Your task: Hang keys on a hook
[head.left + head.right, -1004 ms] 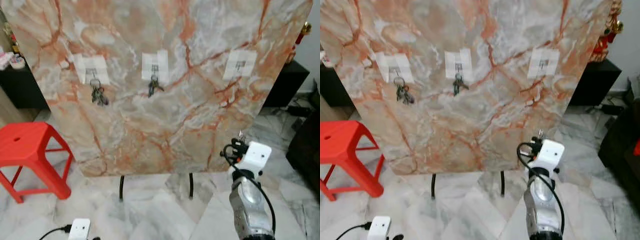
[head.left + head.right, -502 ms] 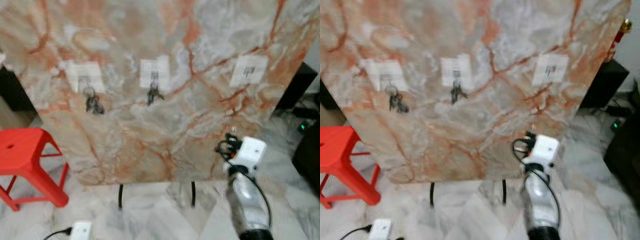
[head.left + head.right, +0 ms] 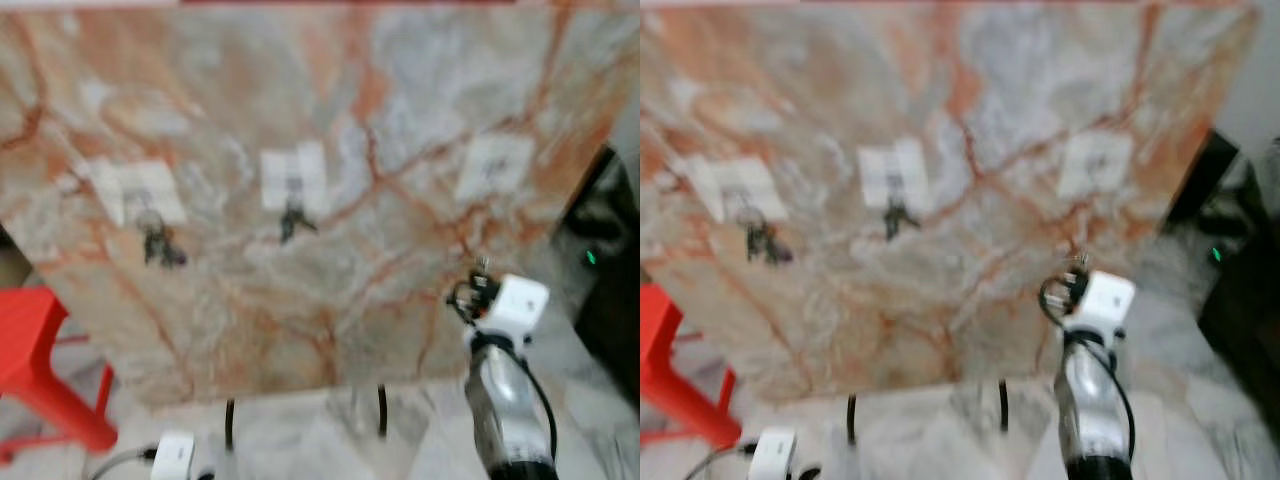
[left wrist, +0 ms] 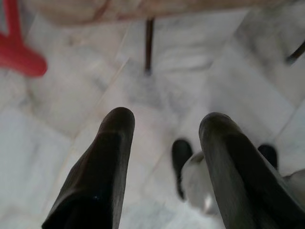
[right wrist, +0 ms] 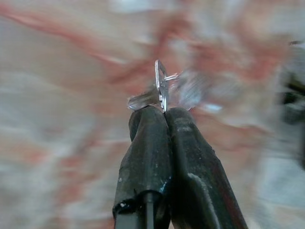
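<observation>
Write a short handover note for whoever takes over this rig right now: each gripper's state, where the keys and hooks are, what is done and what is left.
Right gripper: jaws shut on a key ring, raised in front of the marble board, below the right hook.
Left gripper: open, hanging low over the floor.
Done: left hook and middle hook each carry keys.
Left: lift the ring onto the right hook, which looks bare, then release.

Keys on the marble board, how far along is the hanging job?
Done: the left hook and middle hook each carry keys. In hand: the right claw is shut on a key ring, raised in front of the marble board. Left: getting it onto the bare right hook.
</observation>
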`<state>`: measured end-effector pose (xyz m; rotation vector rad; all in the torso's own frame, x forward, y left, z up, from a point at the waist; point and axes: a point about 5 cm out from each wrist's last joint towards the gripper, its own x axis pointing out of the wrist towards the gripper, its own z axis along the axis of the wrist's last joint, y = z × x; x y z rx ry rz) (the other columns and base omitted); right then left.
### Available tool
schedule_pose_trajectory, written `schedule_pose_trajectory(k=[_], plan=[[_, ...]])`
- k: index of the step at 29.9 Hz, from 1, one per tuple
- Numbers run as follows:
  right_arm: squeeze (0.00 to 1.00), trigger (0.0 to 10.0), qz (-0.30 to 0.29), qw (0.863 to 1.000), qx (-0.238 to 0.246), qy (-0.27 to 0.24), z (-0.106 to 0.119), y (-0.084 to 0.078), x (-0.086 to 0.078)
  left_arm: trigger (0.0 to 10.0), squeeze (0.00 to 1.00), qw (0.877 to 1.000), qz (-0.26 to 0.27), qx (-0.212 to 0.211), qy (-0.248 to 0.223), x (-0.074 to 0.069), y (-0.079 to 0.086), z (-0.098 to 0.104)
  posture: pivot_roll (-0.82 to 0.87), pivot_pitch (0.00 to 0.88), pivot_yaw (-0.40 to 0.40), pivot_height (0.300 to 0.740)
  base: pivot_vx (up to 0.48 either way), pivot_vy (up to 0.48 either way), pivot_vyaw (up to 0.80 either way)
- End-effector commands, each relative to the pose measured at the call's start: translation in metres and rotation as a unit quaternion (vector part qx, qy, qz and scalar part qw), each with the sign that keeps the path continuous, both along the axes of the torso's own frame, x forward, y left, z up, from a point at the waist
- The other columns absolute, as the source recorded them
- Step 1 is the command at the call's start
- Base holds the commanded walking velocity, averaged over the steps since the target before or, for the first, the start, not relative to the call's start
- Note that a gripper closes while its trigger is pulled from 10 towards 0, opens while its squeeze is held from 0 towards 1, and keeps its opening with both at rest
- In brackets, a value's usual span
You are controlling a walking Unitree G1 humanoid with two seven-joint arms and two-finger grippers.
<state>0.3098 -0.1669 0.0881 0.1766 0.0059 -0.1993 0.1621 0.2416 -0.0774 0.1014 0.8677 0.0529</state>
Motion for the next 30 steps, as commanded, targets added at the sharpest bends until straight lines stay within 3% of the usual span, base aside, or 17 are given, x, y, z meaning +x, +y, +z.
schedule_pose_trajectory(k=[1, 30], plan=[[0.00, 10.0, -0.002, 1.000, -0.005, 0.001, -0.001, -0.003, -0.001, 10.0, 0.00, 1.000, -0.005, 0.001, 0.011, -0.005, -0.001, -0.003, 0.00, 0.000, -0.030, 0.740, 0.000, 0.000, 0.00], [0.00, 10.0, 0.007, 1.000, -0.016, -0.019, 0.013, -0.006, 0.009, 10.0, 0.00, 1.000, -0.013, 0.010, 0.001, -0.001, -0.004, -0.001, 0.00, 0.000, -0.031, 0.740, 0.000, -0.010, 0.00]])
